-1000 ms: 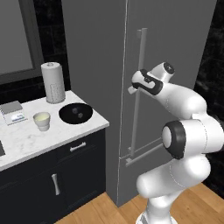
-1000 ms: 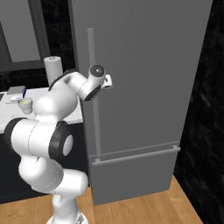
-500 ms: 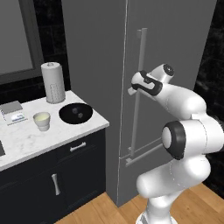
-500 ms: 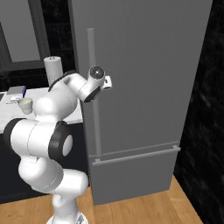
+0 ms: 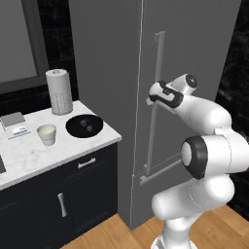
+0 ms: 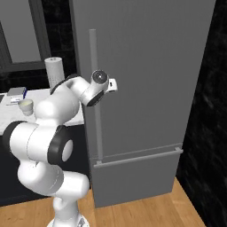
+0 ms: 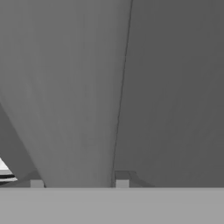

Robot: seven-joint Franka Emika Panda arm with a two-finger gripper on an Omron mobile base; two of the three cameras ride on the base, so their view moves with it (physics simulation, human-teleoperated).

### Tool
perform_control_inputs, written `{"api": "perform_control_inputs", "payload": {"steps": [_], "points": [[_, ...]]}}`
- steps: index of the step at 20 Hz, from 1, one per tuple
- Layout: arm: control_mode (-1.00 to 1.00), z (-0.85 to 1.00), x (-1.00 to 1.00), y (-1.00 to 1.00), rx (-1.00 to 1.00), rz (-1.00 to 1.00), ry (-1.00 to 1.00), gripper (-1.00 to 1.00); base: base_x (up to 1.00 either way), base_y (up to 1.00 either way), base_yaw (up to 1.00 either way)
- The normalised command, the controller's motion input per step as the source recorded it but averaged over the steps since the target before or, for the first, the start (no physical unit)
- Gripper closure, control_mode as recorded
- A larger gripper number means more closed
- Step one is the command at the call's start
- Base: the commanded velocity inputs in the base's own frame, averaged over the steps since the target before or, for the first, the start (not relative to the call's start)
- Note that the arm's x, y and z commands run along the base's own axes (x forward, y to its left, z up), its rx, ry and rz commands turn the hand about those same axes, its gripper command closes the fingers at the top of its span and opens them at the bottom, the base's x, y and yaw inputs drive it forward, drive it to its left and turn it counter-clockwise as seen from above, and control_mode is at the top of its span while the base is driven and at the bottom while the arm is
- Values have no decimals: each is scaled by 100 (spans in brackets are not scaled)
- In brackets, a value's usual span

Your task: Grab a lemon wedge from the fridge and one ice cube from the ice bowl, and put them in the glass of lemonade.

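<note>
the gripper sits on the fridge's vertical bar handle, about halfway up its length. in the hand view the bar runs up between the two fingertips, one on each side and close against it, so the jaws look narrowed onto the bar and gripping it. that hold makes sense as the start of a pull, since the fridge is shut and the lemon wedge, by the task, is inside, out of sight behind the door. the arm reaches in from the side with the wrist turned so the fingers straddle the bar crosswise, which should keep it from slipping out when the door swings.

out to the left, the counter carries the rest. the glass of lemonade stands toward the middle of the marble top, and the ice bowl lies just beside it nearer the counter's fridge-side edge, with dark lumps in it that are too small to tell apart. a tall white perforated cylinder stands at the back edge.

opening the door is the step in hand; nothing has reached the glass yet.
</note>
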Motion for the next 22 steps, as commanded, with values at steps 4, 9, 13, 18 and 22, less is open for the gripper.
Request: {"api": "perform_control_inputs", "payload": {"steps": [4, 9, 13, 18, 22], "points": [[-100, 0, -6, -100, 4, -19, -3, 100, 0, 0, 0], [-100, 0, -17, -100, 8, -21, 0, 100, 0, 0, 0], [-100, -4, -44, -100, 16, -17, -12, 100, 0, 0, 0], [-100, -70, -94, -87, 30, -2, -58, 100, 0, 0, 0], [-100, 9, -100, -50, 16, 0, -49, 100, 0, 0, 0]]}}
